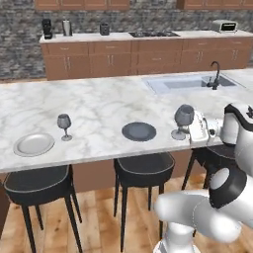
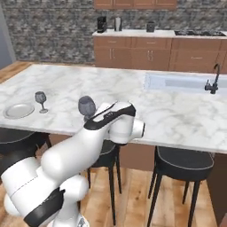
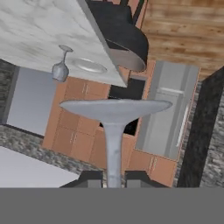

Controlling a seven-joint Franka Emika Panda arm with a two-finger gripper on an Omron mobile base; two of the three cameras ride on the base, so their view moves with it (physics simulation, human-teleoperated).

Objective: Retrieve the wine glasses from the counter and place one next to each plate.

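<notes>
My gripper (image 1: 189,129) is shut on the stem of a smoky wine glass (image 1: 184,116), upright over the marble counter (image 1: 99,99) near its front edge. It stands just right of the dark slate plate (image 1: 139,131). Whether its foot touches the marble I cannot tell. In the hand view the stem (image 3: 113,148) runs up between my fingertips (image 3: 92,178) to the round foot. The other wine glass (image 1: 64,124) stands right beside the pale plate (image 1: 33,144) at the left. From the right base view I see the held glass's bowl (image 2: 87,106), the other glass (image 2: 41,100) and the pale plate (image 2: 18,111).
A sink (image 1: 190,83) with a black tap (image 1: 215,74) is set in the counter's far right. Black stools (image 1: 143,167) stand under the front edge. Behind is the wall counter (image 1: 118,36) with a stove and small appliances.
</notes>
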